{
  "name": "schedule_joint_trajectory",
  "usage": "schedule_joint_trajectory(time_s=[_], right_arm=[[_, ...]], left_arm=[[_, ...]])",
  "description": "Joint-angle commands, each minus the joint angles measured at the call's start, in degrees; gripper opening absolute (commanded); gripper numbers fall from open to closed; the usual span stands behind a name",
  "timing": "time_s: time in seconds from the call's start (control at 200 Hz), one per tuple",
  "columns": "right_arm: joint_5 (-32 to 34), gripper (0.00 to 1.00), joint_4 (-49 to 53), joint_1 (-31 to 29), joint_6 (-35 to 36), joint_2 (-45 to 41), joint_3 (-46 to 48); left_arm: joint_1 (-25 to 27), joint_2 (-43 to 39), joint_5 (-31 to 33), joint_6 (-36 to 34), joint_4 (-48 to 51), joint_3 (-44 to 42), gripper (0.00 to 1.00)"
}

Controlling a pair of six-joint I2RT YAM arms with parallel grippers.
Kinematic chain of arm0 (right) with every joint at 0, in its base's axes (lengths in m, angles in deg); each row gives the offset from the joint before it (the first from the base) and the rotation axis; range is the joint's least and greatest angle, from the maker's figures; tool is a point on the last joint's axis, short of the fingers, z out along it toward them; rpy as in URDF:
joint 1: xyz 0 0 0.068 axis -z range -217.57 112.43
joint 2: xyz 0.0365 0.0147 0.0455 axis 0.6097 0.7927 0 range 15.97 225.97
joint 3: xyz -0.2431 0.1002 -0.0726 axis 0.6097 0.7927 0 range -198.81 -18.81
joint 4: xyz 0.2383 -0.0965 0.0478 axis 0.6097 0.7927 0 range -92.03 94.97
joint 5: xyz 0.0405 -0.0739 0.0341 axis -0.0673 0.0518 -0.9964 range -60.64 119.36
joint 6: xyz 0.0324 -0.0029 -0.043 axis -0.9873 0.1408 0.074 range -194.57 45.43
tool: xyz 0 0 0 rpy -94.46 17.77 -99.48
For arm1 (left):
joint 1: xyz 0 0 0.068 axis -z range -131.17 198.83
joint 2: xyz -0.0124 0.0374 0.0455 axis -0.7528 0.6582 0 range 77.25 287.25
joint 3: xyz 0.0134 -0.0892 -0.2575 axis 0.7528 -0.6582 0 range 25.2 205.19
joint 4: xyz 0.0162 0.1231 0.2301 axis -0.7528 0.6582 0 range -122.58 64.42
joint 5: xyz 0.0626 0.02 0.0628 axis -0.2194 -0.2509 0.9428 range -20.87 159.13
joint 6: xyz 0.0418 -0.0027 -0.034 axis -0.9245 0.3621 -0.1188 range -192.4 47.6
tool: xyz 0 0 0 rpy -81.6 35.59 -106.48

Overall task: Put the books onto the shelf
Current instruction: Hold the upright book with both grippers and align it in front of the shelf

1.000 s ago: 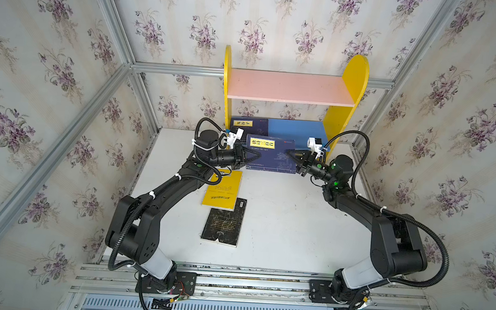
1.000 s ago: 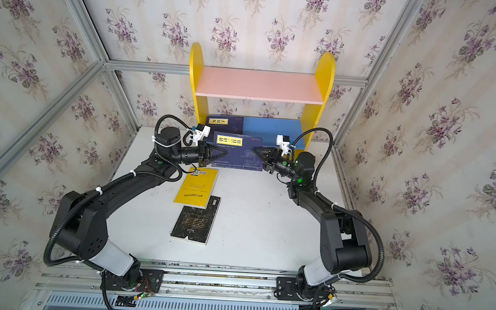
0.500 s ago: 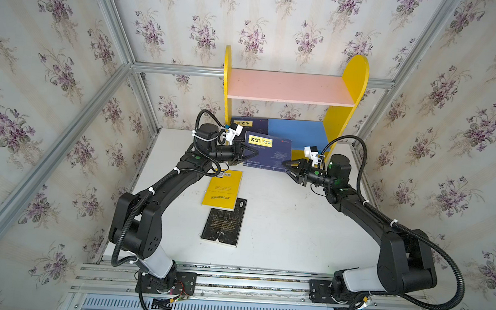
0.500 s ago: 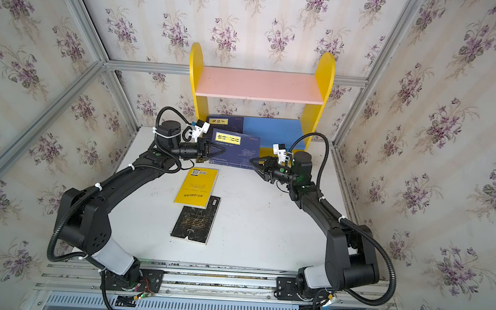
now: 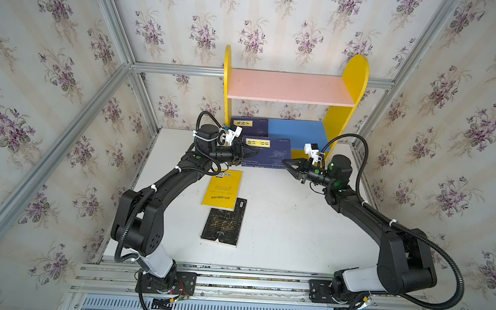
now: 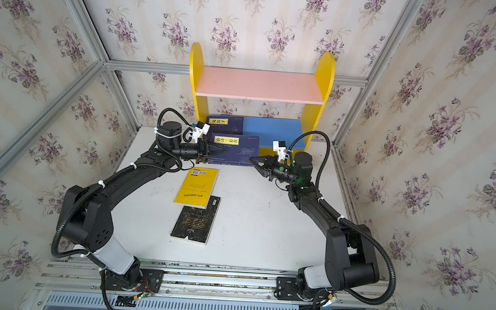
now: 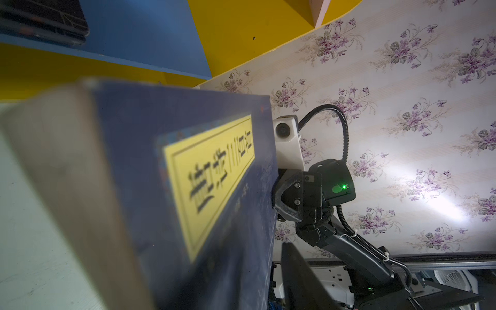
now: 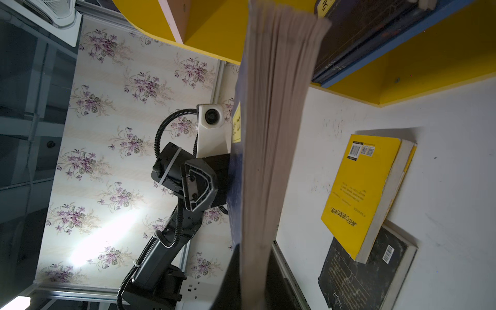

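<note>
You hold the navy-blue paperback with the yellow title label [image 5: 266,152] just in front of the two-tier wooden shelf with yellow sides [image 5: 349,88], at the front edge of its blue lower board [image 5: 300,129]. The right gripper [image 5: 287,164] has its jaws closed tight on the book's edge. The left gripper [image 5: 250,153] has its jaws partly open around the opposite edge, one finger clear of the cover. The right arm probably bears the book alone, so move slowly. Level it and slide it onto the blue board beside the second navy paperback [image 5: 249,125] at the shelf's left end. Release only once it rests. The bright yellow paperback [image 5: 223,188] and the black paperback [image 5: 224,223] wait on the white surface [image 5: 295,226], well in front of the shelf.
</note>
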Motion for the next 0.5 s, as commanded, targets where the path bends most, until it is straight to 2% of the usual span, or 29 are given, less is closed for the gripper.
schedule_joint_trajectory(time_s=[0.0, 0.1, 0.205, 0.285, 0.495], right_arm=[[-0.19, 0.08, -5.74, -0.03, -0.69, -0.04, -0.38], [0.05, 0.08, -7.71, -0.03, -1.32, 0.24, -0.18], [0.38, 0.08, -10.33, 0.04, -2.15, 0.71, -0.03], [0.93, 0.08, -11.84, 0.03, -2.83, 1.21, -0.20], [2.36, 0.07, -10.71, -0.03, -2.02, 1.20, -0.51]], left_arm=[[-0.07, -0.85, -1.19, -0.20, -0.87, -0.38, 0.54], [-0.07, -1.24, -1.58, -0.12, -0.74, -0.90, 0.53], [-0.07, -1.98, -0.76, -0.03, -0.67, -2.07, 0.31], [-0.07, -2.68, -0.37, -0.20, -0.58, -2.82, 0.20], [-0.84, -3.53, 2.25, -2.73, 4.26, -2.12, 0.14]])
